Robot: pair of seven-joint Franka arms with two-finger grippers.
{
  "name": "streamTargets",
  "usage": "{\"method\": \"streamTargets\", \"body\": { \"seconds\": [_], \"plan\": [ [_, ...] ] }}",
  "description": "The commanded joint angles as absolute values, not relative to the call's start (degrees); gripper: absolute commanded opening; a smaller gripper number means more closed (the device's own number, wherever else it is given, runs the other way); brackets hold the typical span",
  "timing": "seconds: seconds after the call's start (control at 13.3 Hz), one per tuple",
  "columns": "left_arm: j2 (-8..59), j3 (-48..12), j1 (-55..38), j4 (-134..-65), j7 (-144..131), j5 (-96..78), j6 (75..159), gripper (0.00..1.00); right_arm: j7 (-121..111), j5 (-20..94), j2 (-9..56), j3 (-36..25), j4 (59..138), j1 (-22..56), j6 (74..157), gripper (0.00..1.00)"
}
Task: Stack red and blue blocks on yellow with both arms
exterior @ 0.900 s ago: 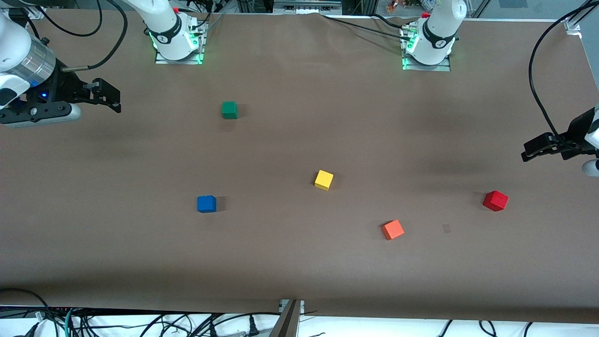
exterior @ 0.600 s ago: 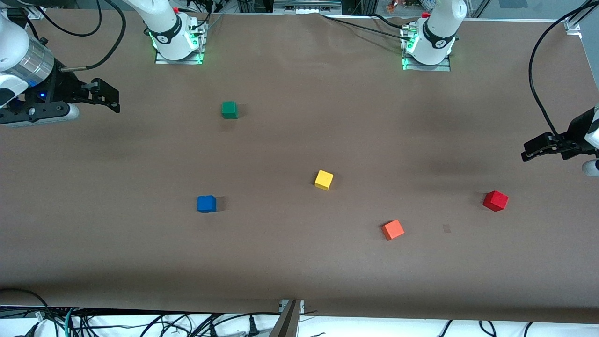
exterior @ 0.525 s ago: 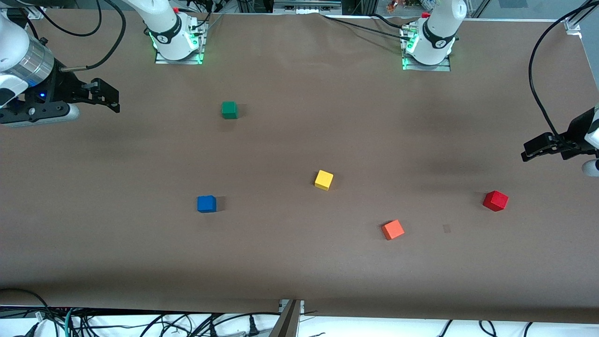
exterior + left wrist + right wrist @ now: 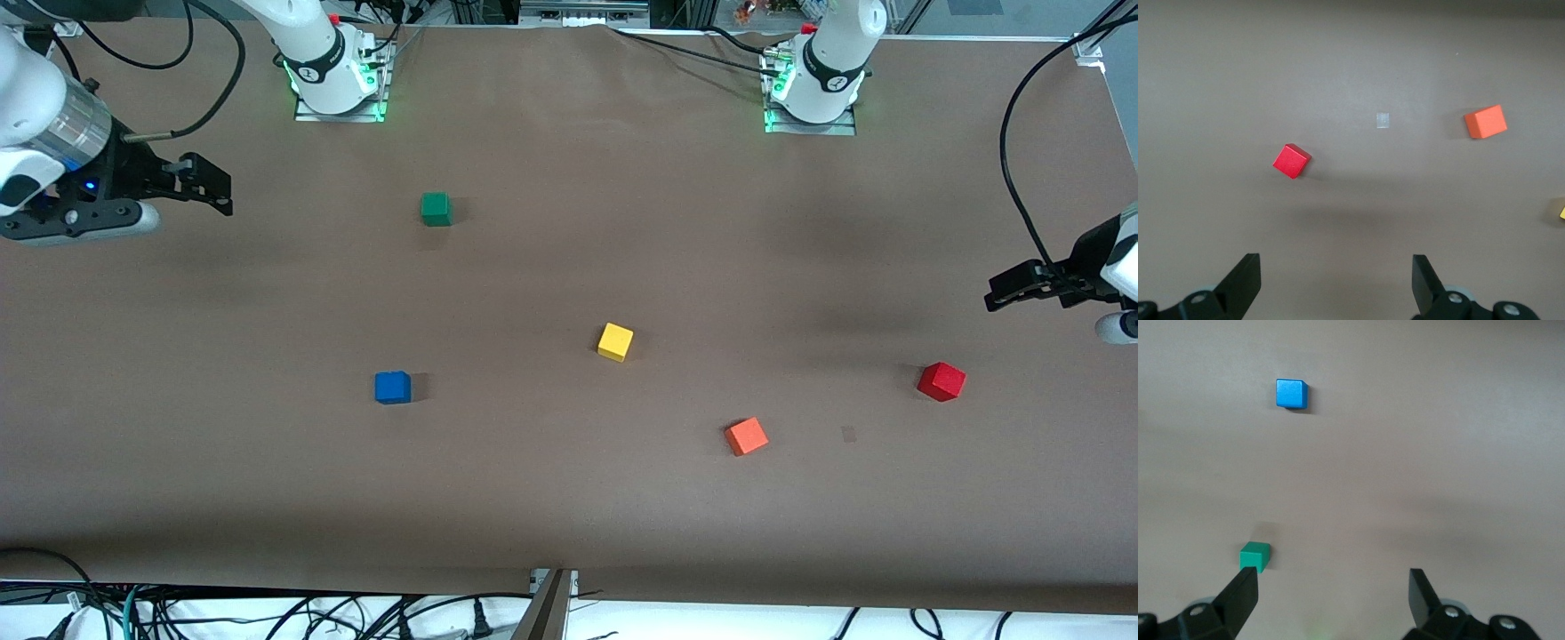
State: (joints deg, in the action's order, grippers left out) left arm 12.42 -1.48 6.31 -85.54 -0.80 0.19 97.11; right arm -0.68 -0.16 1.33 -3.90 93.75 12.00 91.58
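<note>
The yellow cube (image 4: pixel 615 341) rests near the middle of the brown table (image 4: pixel 569 498). The blue block (image 4: pixel 392 388) (image 4: pixel 1291 393) lies toward the right arm's end, the red block (image 4: pixel 941 381) (image 4: pixel 1291 161) toward the left arm's end. My right gripper (image 4: pixel 213 188) (image 4: pixel 1333 593) hangs open and empty above the table at its own end. My left gripper (image 4: pixel 1009 292) (image 4: pixel 1336 279) hangs open and empty over its end, above the table near the red block. A sliver of the yellow cube (image 4: pixel 1562 213) shows at the edge of the left wrist view.
A green cube (image 4: pixel 436 209) (image 4: pixel 1255 556) lies farther from the front camera than the blue block. An orange-red cube (image 4: pixel 746 436) (image 4: pixel 1485 122) sits between yellow and red, nearer the camera. Both arm bases (image 4: pixel 333 76) (image 4: pixel 813 84) stand at the table's back edge. Cables trail along the front edge.
The left gripper has come down slightly. The right gripper has come down a little. No block has moved.
</note>
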Motion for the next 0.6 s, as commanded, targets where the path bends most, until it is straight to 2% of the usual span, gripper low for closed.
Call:
{"method": "streamTargets", "body": {
  "seconds": [0.0, 0.22, 0.53],
  "plan": [
    [17.82, -0.79, 10.88, -83.15, 0.26, 1.58, 99.21, 1.00, 0.87, 0.78, 3.76, -3.25, 98.43, 12.13, 99.11, 1.00],
    [25.55, -0.70, 14.49, -82.79, 5.77, 1.67, 106.67, 1.00, 1.76, 1.76, 12.54, -3.16, 98.09, 14.67, 106.75, 1.00],
    [34.87, -1.31, 17.05, -83.50, 8.17, 0.97, 116.61, 1.00, 3.77, 1.67, 24.84, -3.25, 96.69, 18.54, 123.27, 1.00]
  ]
}}
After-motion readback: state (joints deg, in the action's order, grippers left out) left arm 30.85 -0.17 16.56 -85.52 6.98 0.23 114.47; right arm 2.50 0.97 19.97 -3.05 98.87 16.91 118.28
